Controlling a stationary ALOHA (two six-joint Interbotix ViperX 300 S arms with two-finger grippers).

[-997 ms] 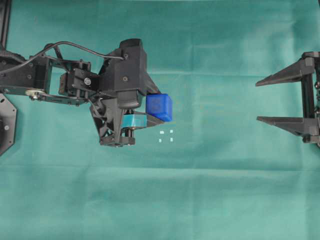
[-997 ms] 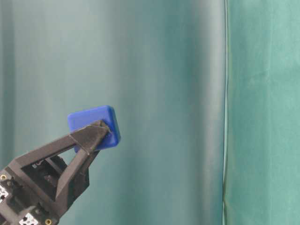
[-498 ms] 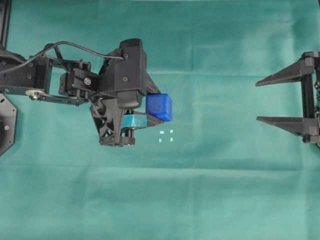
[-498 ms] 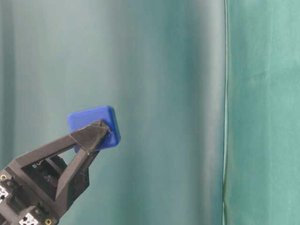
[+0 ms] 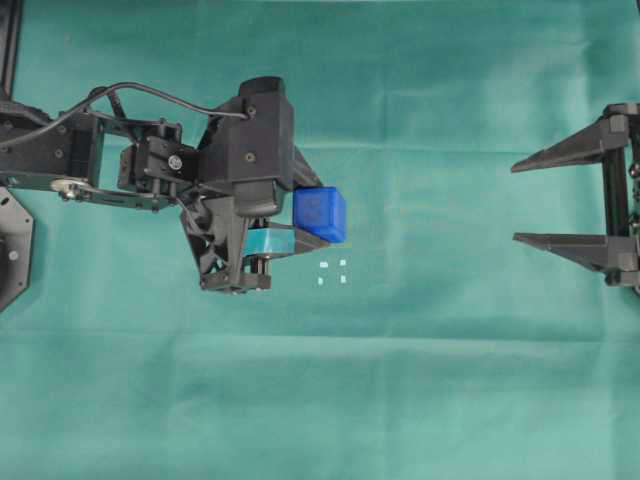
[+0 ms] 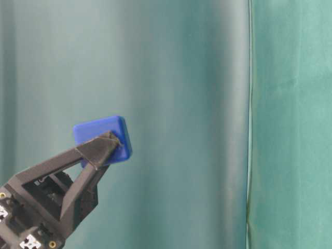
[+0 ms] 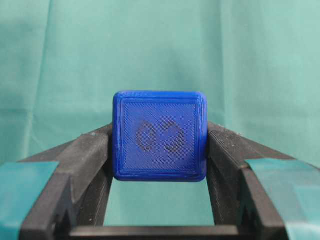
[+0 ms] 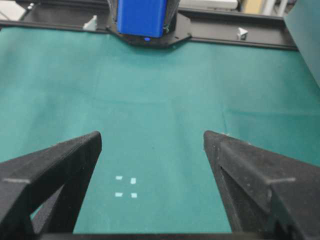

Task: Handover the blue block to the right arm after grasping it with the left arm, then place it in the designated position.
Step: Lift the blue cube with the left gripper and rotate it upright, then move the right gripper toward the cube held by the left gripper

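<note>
The blue block (image 5: pixel 320 214) is a small bright blue cube with a dark smudged mark on one face (image 7: pixel 159 135). My left gripper (image 5: pixel 318 216), the one with teal-taped fingers, is shut on it and holds it up off the cloth (image 6: pixel 102 138). The designated position (image 5: pixel 332 272), four tiny white dots in a square, lies on the green cloth just below and right of the held block, also visible from the right wrist (image 8: pixel 126 186). My right gripper (image 5: pixel 516 202), plain black, stands open and empty at the far right edge, pointing left toward the block (image 8: pixel 140 17).
Green cloth covers the whole table (image 5: pixel 430 380). A black frame rail (image 8: pixel 235 22) runs along the far side behind the left arm. A green curtain hangs behind in the table-level view (image 6: pixel 290 124).
The left gripper with the block has risen very slightly. The right arm has not moved.
</note>
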